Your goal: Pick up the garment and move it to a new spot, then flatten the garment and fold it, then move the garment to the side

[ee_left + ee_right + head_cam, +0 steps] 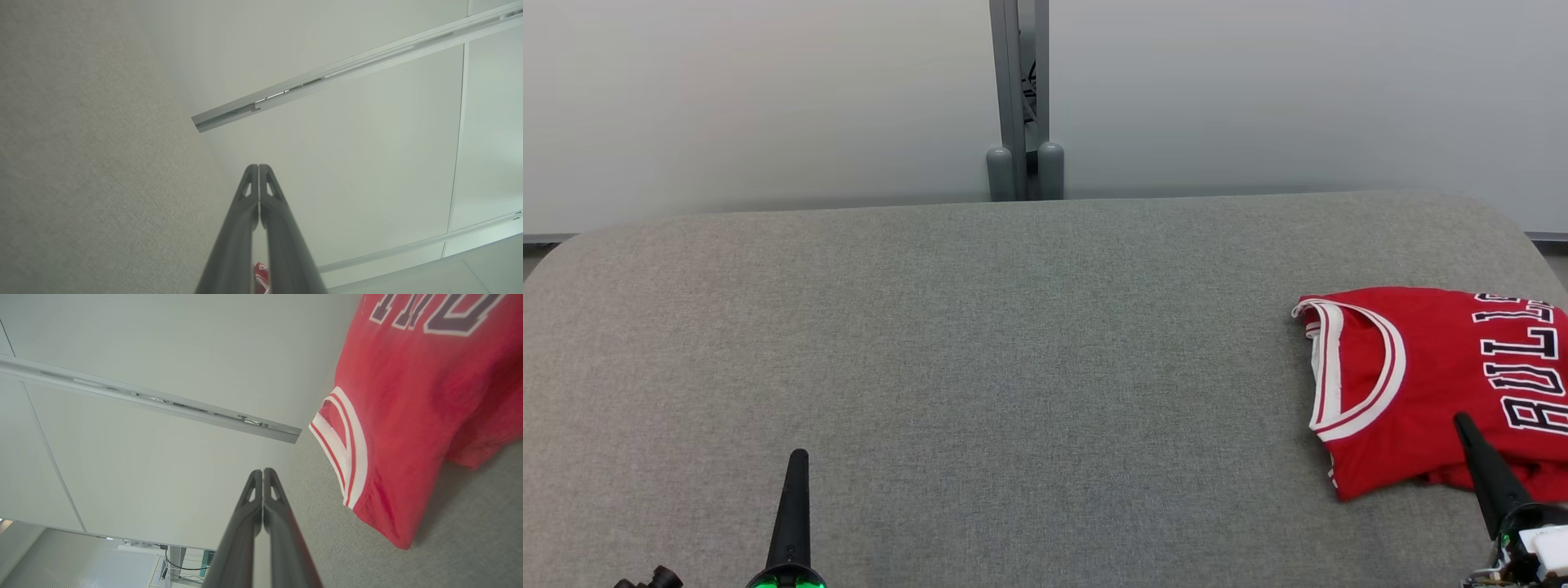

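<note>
Judging task nearly done: jersey (1429, 384) folded just beside my right pincer (1463, 423), far from left pincer (799, 457); both closed, empty.

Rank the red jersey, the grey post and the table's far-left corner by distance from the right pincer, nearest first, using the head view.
1. Red jersey, at the right edge; the right pincer has its tip overlapping it.
2. Grey post, behind the table's far edge, centre.
3. Table's far-left corner, beyond the post, diagonally opposite.
</note>
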`<state>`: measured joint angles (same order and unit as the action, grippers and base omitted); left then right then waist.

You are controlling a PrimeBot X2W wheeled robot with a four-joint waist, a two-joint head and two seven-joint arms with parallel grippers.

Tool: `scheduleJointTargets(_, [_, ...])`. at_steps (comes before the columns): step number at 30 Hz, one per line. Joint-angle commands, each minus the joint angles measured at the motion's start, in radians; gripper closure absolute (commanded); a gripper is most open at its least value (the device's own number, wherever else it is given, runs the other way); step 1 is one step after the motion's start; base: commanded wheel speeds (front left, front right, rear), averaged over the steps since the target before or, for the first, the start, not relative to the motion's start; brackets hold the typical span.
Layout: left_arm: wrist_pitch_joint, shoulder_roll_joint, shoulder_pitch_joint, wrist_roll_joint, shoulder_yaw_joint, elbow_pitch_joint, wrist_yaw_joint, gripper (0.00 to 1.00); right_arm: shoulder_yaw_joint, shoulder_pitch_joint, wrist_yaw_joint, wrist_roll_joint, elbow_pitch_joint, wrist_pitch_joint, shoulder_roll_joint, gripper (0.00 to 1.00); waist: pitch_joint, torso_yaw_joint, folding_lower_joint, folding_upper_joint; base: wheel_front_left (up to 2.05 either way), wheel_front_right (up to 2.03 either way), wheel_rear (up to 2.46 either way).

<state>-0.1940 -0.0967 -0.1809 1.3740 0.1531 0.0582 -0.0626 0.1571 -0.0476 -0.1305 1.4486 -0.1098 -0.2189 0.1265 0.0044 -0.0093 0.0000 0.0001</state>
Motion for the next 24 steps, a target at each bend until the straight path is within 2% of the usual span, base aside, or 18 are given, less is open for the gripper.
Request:
scheduleJointTargets(1, [0.003,0.0,-0.01,0.021,-0.007,0.012,-0.012,1.0,0.009,0.014,0.0,0.027,0.003,-0.01,0.009,1.0,0.0,0.0,0.0,-0.0001,0.0,0.0,0.0])
scheduleJointTargets(24, [0.006,0.028,-0.034,0.167,-0.025,0.029,-0.054,1.0,0.044,0.017,0.0,0.192,-0.013,-0.072,0.009,1.0,-0.002,0.006,0.0,-0.0001,0.0,0.0,0.0])
